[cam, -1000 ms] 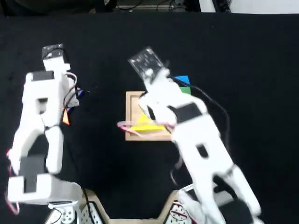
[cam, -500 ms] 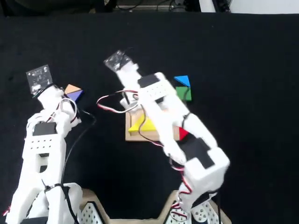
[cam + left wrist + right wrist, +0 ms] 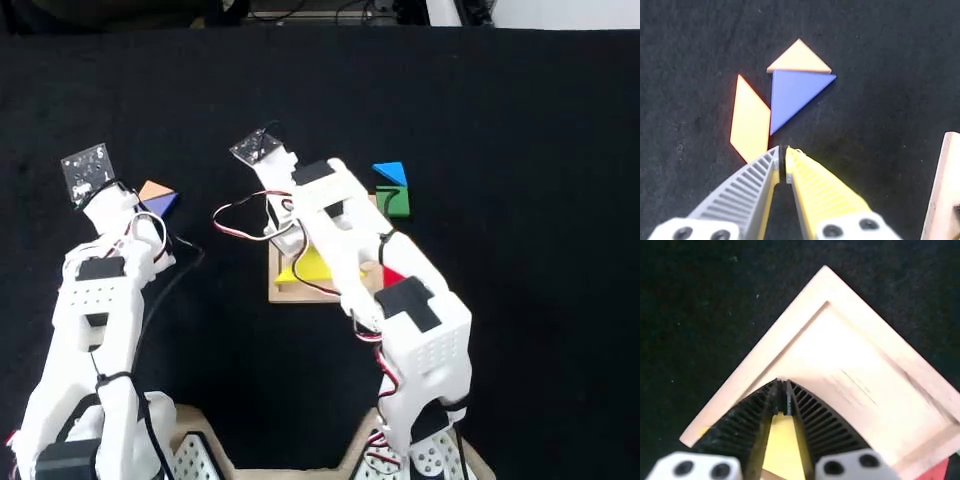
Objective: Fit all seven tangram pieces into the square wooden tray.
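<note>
Counter (image 3: 520,120) in black, bearing everything. Square wooden tray (image 3: 283,291) at centre, probably for reach from either arm. Right gripper (image 3: 784,386) poised over the tray's bare floor, fingers clenched on nothing. Left gripper (image 3: 781,151) likewise pressed shut, tip just beside orange parallelogram (image 3: 750,120), perhaps for nudging. Yellow piece (image 3: 312,268) lying inside the tray; red piece (image 3: 392,277) by its right side. Blue triangle (image 3: 795,95) and orange triangle (image 3: 800,57) touching, well apart from the tray, not yet fitted.

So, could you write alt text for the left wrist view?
The left gripper, closed, hangs over a black table near three pieces: an orange parallelogram, a blue triangle, a pale orange triangle. The wooden tray's edge is nearby.
</note>
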